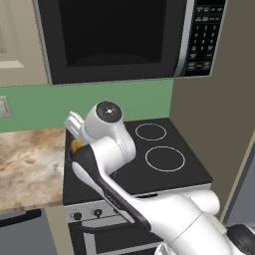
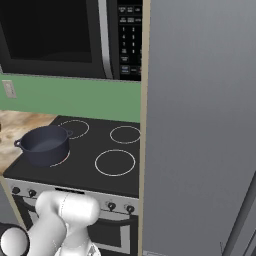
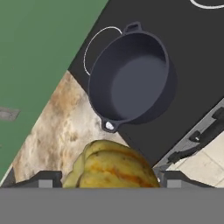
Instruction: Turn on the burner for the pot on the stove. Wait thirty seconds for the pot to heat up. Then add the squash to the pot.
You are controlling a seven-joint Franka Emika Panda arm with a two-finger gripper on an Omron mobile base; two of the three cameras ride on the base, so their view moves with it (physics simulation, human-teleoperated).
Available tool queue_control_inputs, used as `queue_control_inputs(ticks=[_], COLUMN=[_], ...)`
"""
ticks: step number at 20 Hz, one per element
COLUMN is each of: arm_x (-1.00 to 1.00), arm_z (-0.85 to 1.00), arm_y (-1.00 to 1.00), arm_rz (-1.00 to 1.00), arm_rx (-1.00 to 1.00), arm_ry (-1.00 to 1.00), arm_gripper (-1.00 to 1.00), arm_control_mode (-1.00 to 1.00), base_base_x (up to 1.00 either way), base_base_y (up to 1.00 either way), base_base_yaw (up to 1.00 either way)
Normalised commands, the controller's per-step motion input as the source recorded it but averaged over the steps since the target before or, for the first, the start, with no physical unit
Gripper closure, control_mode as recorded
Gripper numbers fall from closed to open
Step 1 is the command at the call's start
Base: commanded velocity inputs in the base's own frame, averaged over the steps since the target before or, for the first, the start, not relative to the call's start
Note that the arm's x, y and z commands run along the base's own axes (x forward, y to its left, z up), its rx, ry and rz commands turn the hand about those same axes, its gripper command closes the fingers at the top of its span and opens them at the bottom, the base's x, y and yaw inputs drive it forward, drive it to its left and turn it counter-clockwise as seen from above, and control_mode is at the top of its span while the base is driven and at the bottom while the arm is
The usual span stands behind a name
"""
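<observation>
My gripper [image 3: 109, 180] is shut on the squash [image 3: 111, 166], a ribbed yellow-olive lump that sits between both finger tips, over the marble counter just left of the stove [image 3: 188, 65]. In the left base view a bit of the squash [image 1: 75, 146] shows under the hand. The dark blue-grey pot [image 3: 131, 78] stands empty and lidless ahead of the gripper, on the front left of the cooktop [image 2: 45, 144]. A sliver of its burner ring [image 2: 64, 159] shows at the pot's base. My arm hides the pot in the left base view.
Black knobs [image 2: 111, 205] line the stove's silver front panel. A black microwave [image 1: 119, 35] hangs above the cooktop. The marble counter [image 1: 30, 164] lies to the left, and a tall grey panel [image 2: 200, 125] walls in the stove's right side.
</observation>
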Motion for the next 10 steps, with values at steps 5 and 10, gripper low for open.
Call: queue_control_inputs(ticks=[5, 10], arm_x=[0.5, 0.49], arm_z=[-0.11, -0.38], arm_y=[-0.08, -0.01], arm_rz=[0.0, 0.03], arm_rx=[0.01, -0.01], arm_ry=[0.33, 0.08], arm_gripper=[1.0, 1.0], arm_control_mode=[-1.0, -1.0], base_base_x=[0.0, 0.0], base_base_y=[0.0, 0.0], base_base_yaw=[0.0, 0.0])
